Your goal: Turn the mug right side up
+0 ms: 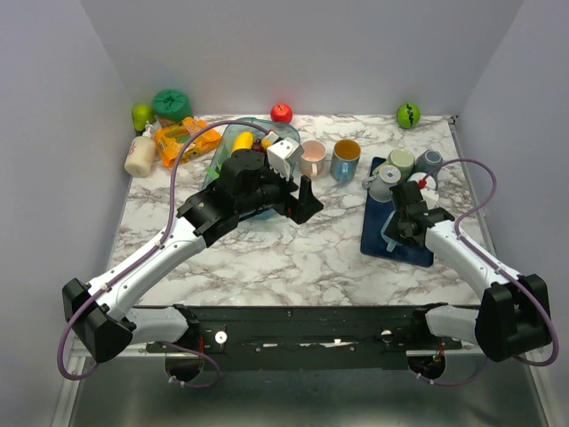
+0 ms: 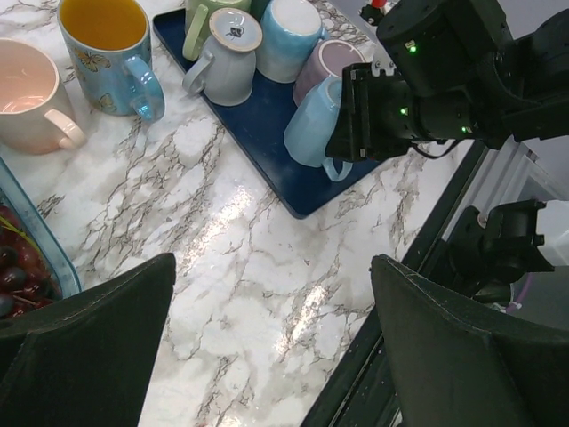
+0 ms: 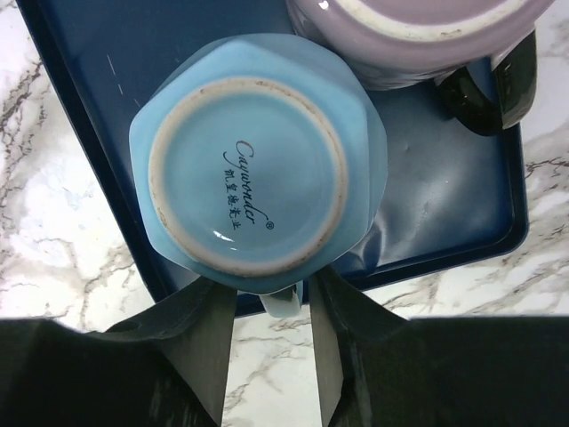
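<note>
A light blue mug (image 3: 249, 169) is upside down, base toward the right wrist camera, over the near edge of the dark blue tray (image 3: 444, 196). My right gripper (image 3: 274, 302) is closing on its handle, one finger on each side. In the top view the right gripper (image 1: 397, 224) is over the tray (image 1: 378, 245). The left wrist view shows the mug (image 2: 311, 124) tilted at that gripper. My left gripper (image 1: 307, 200) is open and empty above bare marble, left of the tray; it also shows in the left wrist view (image 2: 271, 347).
Upside-down mugs on the tray: grey (image 2: 227, 58), pale blue (image 2: 286, 36), purple (image 2: 324, 67); a green one (image 2: 200, 13) too. Upright pink mug (image 1: 312, 158) and blue mug with yellow inside (image 1: 346, 160) stand left of it. Glass dish (image 1: 240, 147), toys (image 1: 182, 138), red fruit (image 1: 281, 112), green ball (image 1: 408, 115) at back.
</note>
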You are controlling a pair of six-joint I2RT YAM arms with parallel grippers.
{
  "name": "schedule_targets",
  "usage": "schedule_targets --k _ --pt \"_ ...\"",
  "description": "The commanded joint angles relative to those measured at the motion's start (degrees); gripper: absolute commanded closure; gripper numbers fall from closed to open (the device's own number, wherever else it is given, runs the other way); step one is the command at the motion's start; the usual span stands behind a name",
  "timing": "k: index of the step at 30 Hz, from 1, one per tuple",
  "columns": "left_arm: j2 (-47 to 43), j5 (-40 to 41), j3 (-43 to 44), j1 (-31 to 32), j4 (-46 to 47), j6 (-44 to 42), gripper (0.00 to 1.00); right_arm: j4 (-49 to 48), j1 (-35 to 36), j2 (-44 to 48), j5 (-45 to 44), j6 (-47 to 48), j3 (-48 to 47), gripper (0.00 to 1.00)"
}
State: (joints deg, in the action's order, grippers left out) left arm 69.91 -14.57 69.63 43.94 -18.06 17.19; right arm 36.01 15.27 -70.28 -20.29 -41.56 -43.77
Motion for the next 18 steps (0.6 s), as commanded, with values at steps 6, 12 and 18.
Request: schedule_targets --k 6,12,18 --pt "-0.74 1.12 -0.28 0.00 0.22 0.04 0.01 0.11 0.11 -2.58 -4.05 -0.19 -2.55 0.75" --pt "-0.91 1.21 -0.54 0.00 0.22 0.12 0.01 0.90 0.11 -4.16 -4.40 0.07 -3.69 0.99" --pt "-0.92 1.30 -0.37 0.00 0.31 0.47 0.01 0.47 1.78 -1.18 -4.84 2.53 -5.62 0.99"
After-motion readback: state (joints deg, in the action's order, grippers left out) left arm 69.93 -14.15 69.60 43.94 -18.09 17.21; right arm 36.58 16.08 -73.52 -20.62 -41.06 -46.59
